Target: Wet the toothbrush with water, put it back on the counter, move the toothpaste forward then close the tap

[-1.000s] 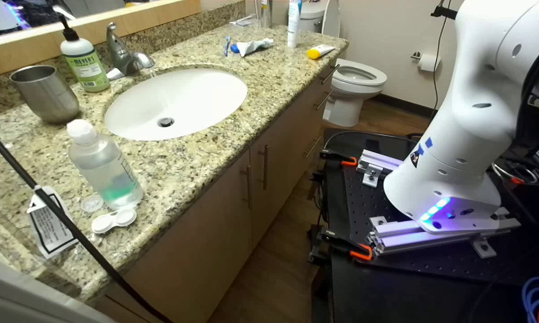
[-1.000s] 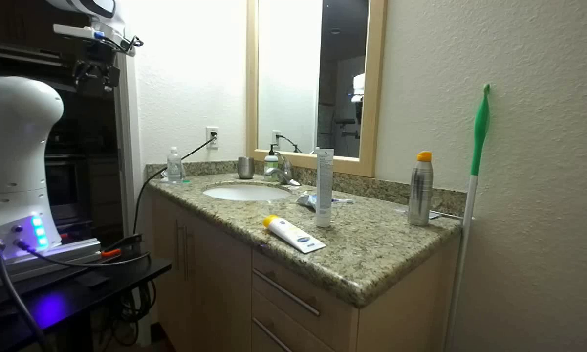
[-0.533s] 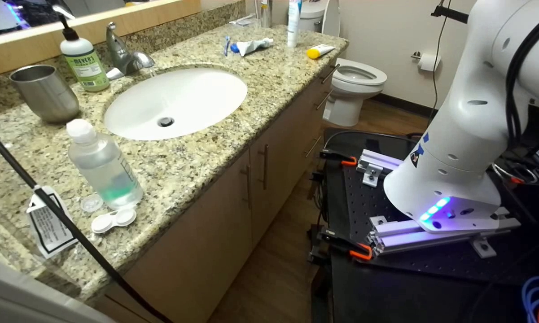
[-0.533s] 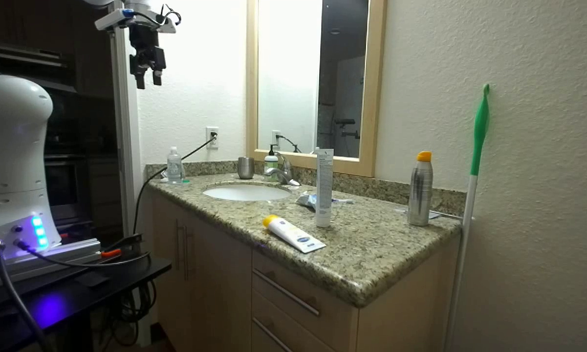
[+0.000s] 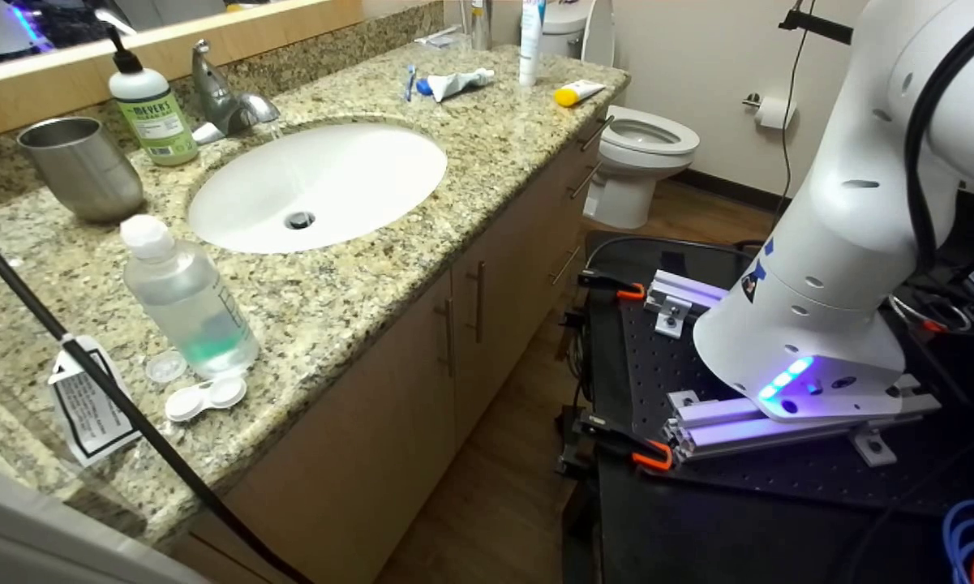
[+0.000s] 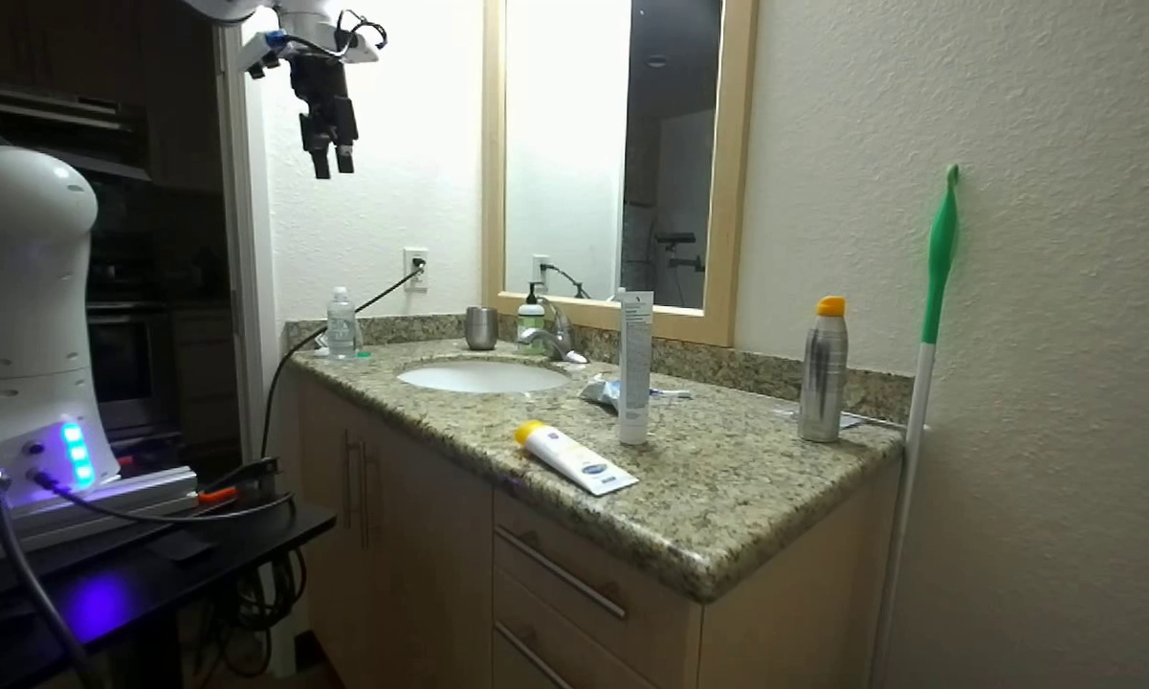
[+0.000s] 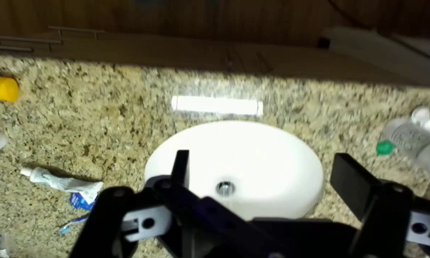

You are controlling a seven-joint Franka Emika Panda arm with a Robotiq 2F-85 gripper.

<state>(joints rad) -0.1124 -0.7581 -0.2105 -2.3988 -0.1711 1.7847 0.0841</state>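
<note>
"Hanging up high, why was the gripper [image 7: 260, 165] spread wide?"

"Maybe so it could grab the toothbrush [image 5: 410, 83], which lay on the granite counter [image 5: 365, 277] just beside the toothpaste tube [image 5: 457, 83]."

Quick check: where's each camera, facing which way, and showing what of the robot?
An exterior view: high at the clear bottle end, looking along the counter toward the toilet; base and arm show.
An exterior view: at the spray can end, facing the mirror diagonally; base, arm and pincer show.
Wrist view: above the basin, facing down; pincer fingers show.
Both exterior views share the tap.
</note>
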